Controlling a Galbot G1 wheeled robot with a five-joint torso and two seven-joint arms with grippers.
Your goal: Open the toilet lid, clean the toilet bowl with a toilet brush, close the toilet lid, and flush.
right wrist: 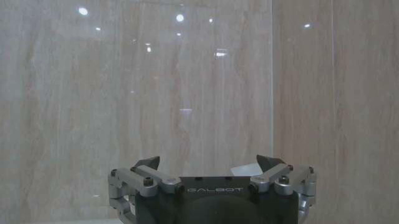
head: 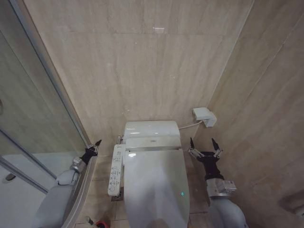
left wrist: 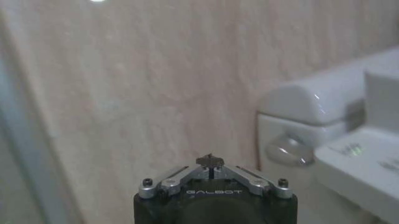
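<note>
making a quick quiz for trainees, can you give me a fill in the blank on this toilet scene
1. The toilet lid is ____ over the bowl.
2. The right pincer, beside the toilet, has its fingers ____.
3. The left pincer has its fingers ____.
4. The control panel sits on the toilet's side nearer the robot's ____ arm.

Missing words: closed; open; shut; left

- "GALBOT" stands in pale letters on the black body of the left gripper (left wrist: pixel 211 164), just below its fingers, seen in the left wrist view.
- The same word "GALBOT" is on the black body of the right gripper (right wrist: pixel 208 164), in the right wrist view.
- The control panel (head: pixel 115 170) beside the toilet carries rows of buttons with markings, too small to read.
</note>
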